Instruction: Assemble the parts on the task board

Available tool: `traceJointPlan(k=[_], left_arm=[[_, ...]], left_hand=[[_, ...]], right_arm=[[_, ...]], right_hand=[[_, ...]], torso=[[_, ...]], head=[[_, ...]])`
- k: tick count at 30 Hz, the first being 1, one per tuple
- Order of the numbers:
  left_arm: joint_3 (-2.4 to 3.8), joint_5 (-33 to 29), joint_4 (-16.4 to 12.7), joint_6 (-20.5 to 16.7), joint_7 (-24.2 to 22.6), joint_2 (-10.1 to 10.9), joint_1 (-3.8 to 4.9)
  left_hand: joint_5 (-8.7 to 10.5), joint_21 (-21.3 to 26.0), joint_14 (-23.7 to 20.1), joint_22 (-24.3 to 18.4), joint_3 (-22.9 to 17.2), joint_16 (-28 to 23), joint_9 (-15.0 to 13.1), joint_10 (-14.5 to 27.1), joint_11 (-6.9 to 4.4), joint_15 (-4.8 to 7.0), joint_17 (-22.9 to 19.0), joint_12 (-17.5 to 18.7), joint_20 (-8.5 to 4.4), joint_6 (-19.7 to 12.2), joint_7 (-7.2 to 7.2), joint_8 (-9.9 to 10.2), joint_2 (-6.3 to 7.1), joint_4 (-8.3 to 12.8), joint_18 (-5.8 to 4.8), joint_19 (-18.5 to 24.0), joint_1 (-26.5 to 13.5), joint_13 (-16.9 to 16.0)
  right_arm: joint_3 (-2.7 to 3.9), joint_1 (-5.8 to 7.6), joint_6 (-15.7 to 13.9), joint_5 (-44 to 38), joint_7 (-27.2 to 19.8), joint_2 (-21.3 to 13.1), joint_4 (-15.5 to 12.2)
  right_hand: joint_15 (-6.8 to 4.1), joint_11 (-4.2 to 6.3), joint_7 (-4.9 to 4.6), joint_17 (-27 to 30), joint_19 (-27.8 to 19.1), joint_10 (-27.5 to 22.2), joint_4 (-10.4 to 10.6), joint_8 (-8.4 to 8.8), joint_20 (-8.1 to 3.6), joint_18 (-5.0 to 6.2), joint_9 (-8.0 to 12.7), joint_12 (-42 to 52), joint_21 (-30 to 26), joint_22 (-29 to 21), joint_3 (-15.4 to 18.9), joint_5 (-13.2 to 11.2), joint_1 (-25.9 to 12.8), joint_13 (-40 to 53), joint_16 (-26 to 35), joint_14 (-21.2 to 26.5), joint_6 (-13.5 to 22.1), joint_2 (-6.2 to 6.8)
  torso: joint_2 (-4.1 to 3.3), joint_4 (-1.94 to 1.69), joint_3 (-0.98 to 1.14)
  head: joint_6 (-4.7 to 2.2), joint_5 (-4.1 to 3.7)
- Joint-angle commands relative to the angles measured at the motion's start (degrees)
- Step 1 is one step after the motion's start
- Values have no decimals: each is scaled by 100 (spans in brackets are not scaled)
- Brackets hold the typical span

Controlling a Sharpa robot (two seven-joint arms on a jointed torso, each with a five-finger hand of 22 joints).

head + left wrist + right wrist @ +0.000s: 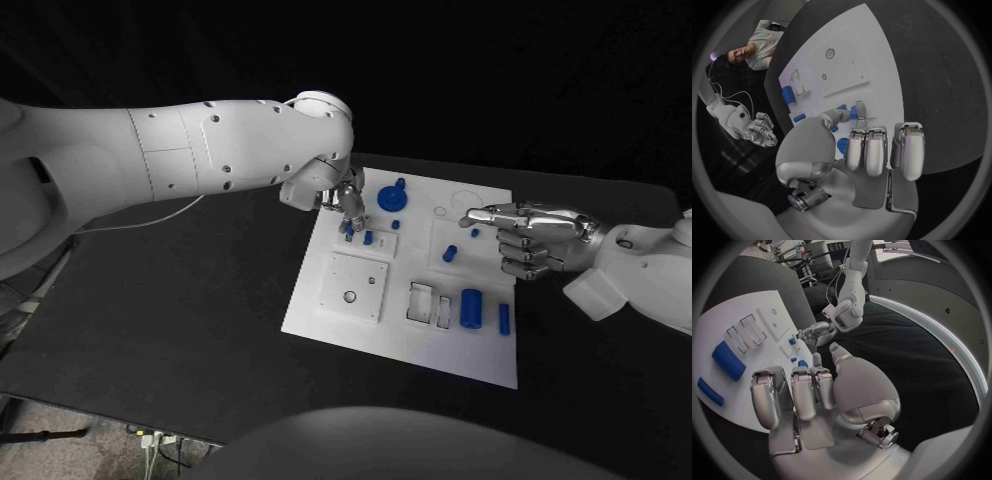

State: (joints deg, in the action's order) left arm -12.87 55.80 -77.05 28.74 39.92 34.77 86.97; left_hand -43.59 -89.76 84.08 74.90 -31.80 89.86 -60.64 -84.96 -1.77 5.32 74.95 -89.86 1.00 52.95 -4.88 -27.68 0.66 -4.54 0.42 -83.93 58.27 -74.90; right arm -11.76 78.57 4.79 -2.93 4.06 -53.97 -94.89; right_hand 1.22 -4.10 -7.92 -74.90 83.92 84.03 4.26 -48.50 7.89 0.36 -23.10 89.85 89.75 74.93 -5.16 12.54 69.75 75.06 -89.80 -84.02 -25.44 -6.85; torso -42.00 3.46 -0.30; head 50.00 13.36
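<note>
The white task board (325, 320) lies in the middle of the black table. My left hand (335, 195) reaches down over its far left part, and thumb and a finger pinch a small blue part (852, 114) at the board's surface; the other fingers are curled. Another small blue peg (368, 238) stands right beside the fingertips, and a round blue part with a knob (392, 197) sits just behind them. My right hand (537, 240) hovers at the board's right edge, fingers curled in, holding nothing. The left hand (820, 332) also appears in the right wrist view.
On the board there are small blue pegs (449, 254) near the middle right, a blue cylinder (472, 303) and a blue bar (505, 318) at the near right, next to rectangular slots (421, 303). A square plate (356, 285) sits near left.
</note>
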Motion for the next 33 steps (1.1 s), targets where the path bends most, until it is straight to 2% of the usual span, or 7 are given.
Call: traceJointPlan(k=[1, 33], left_arm=[[-1, -48, -37, -30, 893, 8, -7], [-13, 17, -46, -116, 967, 91, -121]], left_hand=[[-22, -24, 592, 1510, -757, 14, -5, -504, -109, 6, 1505, -14, 4, 386, 353, 39, -56, 796, -42, -607, 21, -1510], [-27, -24, 592, 1510, -723, 14, 3, -504, -106, 6, 1505, -14, 5, 384, 348, 96, -82, 797, -42, -607, 42, -1510]], right_arm=[[-1, -8, 108, 30, -63, 6, 0], [-1, -26, 118, 35, -85, -7, 1]], right_hand=[[-8, 45, 2, -1510, 608, 597, -28, 13, -18, -36, 5, 15, 25, 1507, -4, 36, 55, 1494, -20, -598, -24, -20], [-10, 48, 4, -1510, 608, 597, -34, 13, -20, -36, 10, 15, 25, 1507, -2, 36, 60, 1494, -20, -598, -25, -20]], torso=[[5, 2, -3], [-1, 3, -2]], head=[[0, 2], [0, 11]])
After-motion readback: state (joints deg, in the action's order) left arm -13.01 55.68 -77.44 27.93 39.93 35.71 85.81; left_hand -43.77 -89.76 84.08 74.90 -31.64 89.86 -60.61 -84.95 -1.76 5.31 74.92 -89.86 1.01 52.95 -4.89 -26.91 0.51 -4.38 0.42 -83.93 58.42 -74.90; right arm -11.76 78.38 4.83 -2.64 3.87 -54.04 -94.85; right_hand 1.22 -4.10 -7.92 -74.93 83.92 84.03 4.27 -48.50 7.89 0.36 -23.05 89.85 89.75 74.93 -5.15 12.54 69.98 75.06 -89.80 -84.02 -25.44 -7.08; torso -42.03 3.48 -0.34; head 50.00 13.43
